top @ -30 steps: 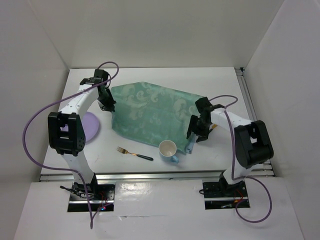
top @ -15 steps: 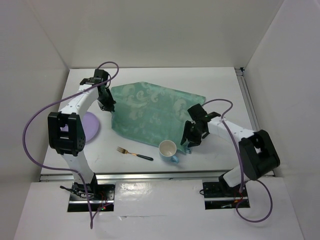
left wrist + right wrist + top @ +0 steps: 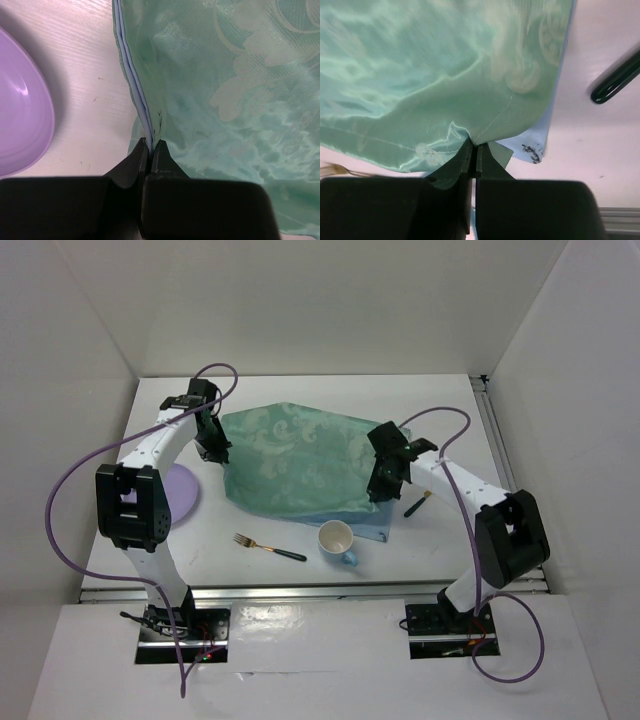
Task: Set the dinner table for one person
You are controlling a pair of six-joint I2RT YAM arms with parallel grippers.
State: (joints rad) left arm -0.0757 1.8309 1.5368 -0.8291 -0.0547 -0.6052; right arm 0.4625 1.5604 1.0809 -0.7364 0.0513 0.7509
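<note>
While the teal-green patterned satin cloth [image 3: 295, 465] lies rumpled across the middle of the large white rectangular metal-railed tabletop [image 3: 440, 405], the left arm's fingers [image 3: 134, 161] pinch its left hem beside a round lilac plate [image 3: 185, 492]. The right arm's fingers [image 3: 489, 167] pinch a fold at its right edge.

We see only part of the purple plate [image 3: 186, 494] behind the left arm [image 3: 150, 452], and the dark-handled utensil [image 3: 416, 505] beside the cloth [image 3: 300, 455] is too small to name.
</note>
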